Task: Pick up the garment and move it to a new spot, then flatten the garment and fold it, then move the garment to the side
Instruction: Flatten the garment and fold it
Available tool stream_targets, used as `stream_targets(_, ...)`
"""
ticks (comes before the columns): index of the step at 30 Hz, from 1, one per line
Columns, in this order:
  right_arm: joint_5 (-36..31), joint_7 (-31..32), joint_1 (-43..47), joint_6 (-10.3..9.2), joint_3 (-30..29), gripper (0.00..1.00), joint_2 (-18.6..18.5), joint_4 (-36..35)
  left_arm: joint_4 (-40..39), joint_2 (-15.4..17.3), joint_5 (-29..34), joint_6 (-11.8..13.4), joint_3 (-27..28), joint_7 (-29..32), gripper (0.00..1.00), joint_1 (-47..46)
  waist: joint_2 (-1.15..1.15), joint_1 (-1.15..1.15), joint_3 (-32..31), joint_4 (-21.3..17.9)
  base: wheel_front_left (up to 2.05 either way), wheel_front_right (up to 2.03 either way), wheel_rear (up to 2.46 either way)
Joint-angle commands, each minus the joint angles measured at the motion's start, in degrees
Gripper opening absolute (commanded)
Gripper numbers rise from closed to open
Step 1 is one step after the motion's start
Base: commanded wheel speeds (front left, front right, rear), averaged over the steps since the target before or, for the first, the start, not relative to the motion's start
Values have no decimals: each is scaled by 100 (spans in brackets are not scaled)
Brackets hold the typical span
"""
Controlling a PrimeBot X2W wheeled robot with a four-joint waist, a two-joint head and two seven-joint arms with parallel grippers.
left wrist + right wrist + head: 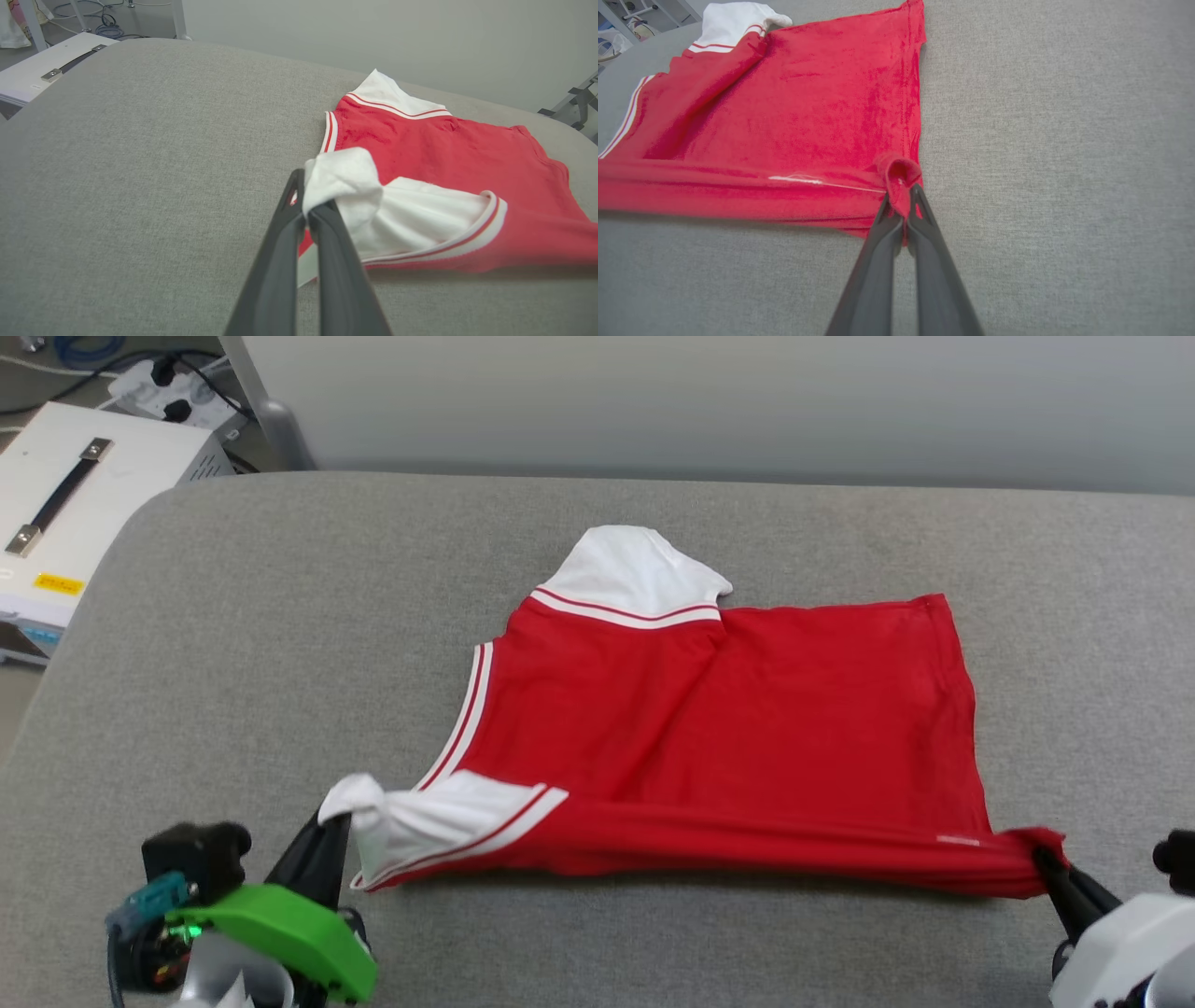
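You had the garment (709, 728) lying in the middle of the grey surface (233, 663), with its near edge lifted and drawn taut between both tools. Your left tool (334, 823) was clamped on the white sleeve (345, 182) and your right tool (1044, 861) on the red hem corner (900, 170). That looked meant to carry the near edge over in one straight, even fold.
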Motion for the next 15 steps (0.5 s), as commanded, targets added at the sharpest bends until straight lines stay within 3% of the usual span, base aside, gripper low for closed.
stream_targets(1, -98, 45, -277, -48, -22, 0, -83, -3, 130, -17, 95, -48, -9, 14, 0, -353, 0, 1, 346, -17, 0, 0, 0)
stream_targets(9, -199, 226, -1362, -48, 313, 0, -260, 554, 1216, -228, 181, -513, -334, 2, 0, -1710, 0, 1, 886, -109, 0, 0, 0)
stream_targets(15, -136, 32, -1908, -48, 632, 0, -305, 1110, 2106, -356, 180, -842, -473, -117, 0, -2363, 0, 1, 1219, -146, 0, 0, 0)
